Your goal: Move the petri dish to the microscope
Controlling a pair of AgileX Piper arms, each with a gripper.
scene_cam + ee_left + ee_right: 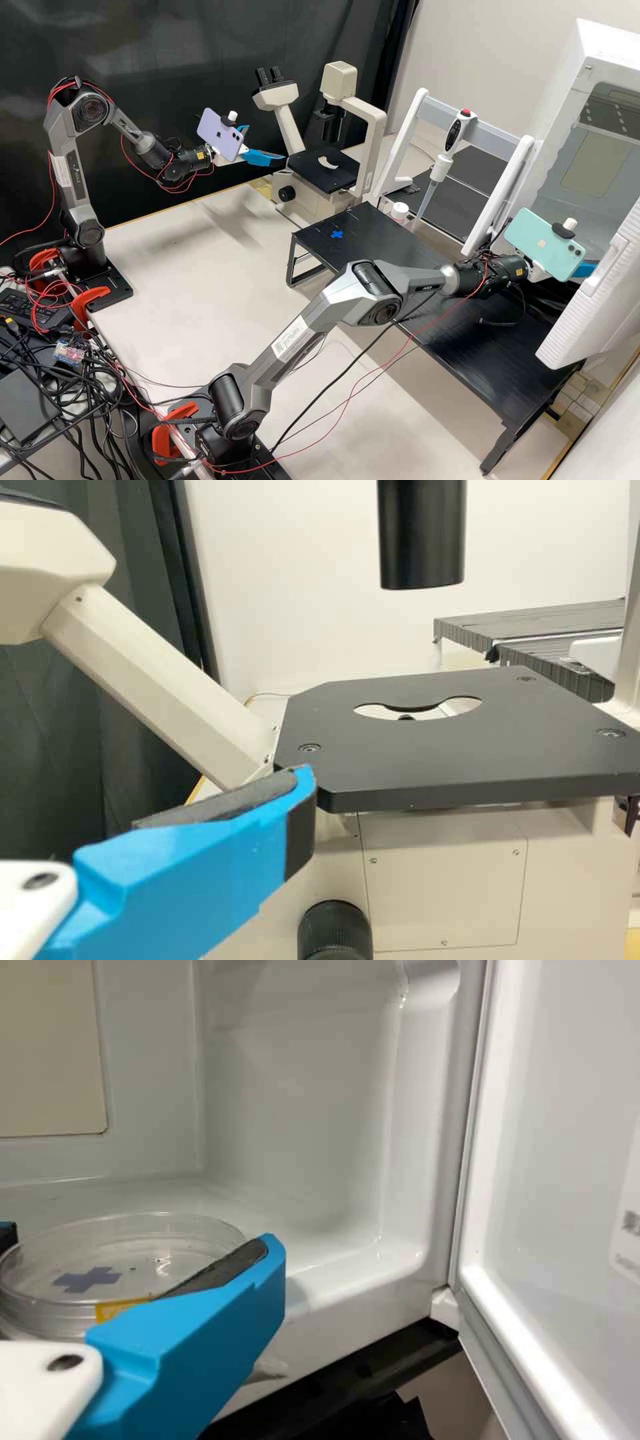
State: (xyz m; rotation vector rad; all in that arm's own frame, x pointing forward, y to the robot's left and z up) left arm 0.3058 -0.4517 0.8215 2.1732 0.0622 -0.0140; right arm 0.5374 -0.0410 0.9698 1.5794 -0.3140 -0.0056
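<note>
Beside the microscope (305, 208) my left gripper (265, 143) stands open in the high view, its fingers apart near the black stage (313, 175). The left wrist view shows the stage (440, 770), with its rounded cut-out, beyond the left gripper (150, 782). In the high view my right gripper (585, 269) is at the mouth of the white chamber (610, 53), partly hidden by a phone. The right wrist view has the right gripper (138, 1245) shut on the clear, round petri dish (90, 1250), which shows a dark cross through it and bears an orange label.
The chamber's open door (570, 1210) stands close beside the right gripper. A black raised platform (400, 257) with a blue cross lies between microscope and chamber. Behind it are a white frame (408, 133) with a pipette (443, 157) and a small white-capped bottle (399, 212).
</note>
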